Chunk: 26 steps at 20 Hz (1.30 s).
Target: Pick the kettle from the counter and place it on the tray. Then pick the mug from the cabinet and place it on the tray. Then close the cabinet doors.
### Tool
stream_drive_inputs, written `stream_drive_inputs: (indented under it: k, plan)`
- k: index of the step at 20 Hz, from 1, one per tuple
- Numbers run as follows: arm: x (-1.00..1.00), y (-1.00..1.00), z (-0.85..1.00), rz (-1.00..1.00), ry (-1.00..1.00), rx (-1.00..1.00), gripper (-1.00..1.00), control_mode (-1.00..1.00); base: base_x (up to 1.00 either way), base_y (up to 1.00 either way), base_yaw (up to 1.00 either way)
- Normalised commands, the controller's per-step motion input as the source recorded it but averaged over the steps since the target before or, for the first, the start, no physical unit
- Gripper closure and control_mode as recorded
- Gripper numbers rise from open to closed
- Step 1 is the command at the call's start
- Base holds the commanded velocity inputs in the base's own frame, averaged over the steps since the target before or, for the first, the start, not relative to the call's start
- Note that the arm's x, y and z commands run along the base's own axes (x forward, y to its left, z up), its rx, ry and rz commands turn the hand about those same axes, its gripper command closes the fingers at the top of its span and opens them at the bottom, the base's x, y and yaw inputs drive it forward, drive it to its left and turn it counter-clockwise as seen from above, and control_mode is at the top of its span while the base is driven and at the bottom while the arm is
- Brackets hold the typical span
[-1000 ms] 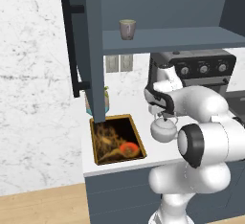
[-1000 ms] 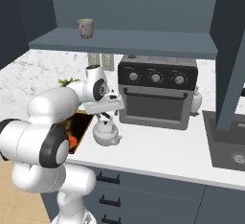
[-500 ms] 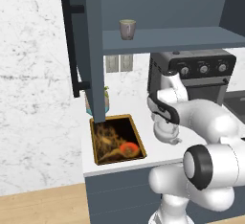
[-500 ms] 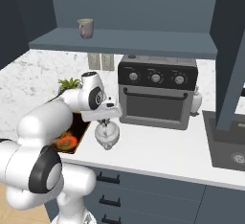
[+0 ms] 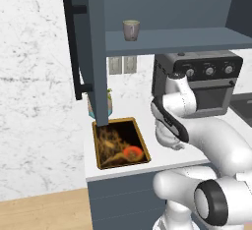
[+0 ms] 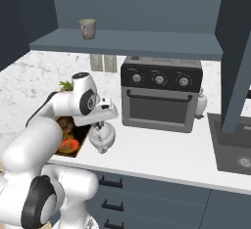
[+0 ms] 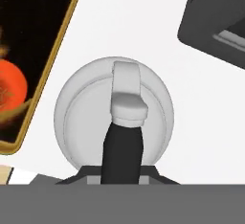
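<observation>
Kettle: squat, white, above the counter, its dark handle pinched by the gripper; tray beside it; mug on cabinet shelf.

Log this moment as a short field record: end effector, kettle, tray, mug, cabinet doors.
end effector: down over the kettle, closed on its dark handle
kettle: white, above the counter between tray and oven, not yet on the tray
tray: on the counter left of the kettle, nothing placed on it yet
mug: on the cabinet shelf, upright
cabinet doors: open
</observation>
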Motion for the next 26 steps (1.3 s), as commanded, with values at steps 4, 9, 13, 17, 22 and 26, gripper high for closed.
stream_drive_inputs:
  k: [4,9,13,17,22,26]
  plan:
    - [-0.25,0.63,0.56,0.44,0.11,-0.03,1.0,-1.0,0.0,0.0,0.0]
    - [-0.16,0.66,0.24,0.53,0.02,-0.14,1.0,-1.0,0.0,0.0,0.0]
    - [0.18,0.34,0.12,0.57,-0.03,-0.03,1.0,-1.0,0.0,0.0,0.0]
    - [0.29,0.19,0.01,0.52,-0.11,-0.02,1.0,-1.0,0.0,0.0,0.0]
    - [0.45,0.27,0.0,0.46,-0.01,-0.05,1.0,-1.0,0.0,0.0,0.0]
    - [0.47,0.37,0.0,0.39,0.0,-0.13,1.0,-1.0,0.0,0.0,0.0]
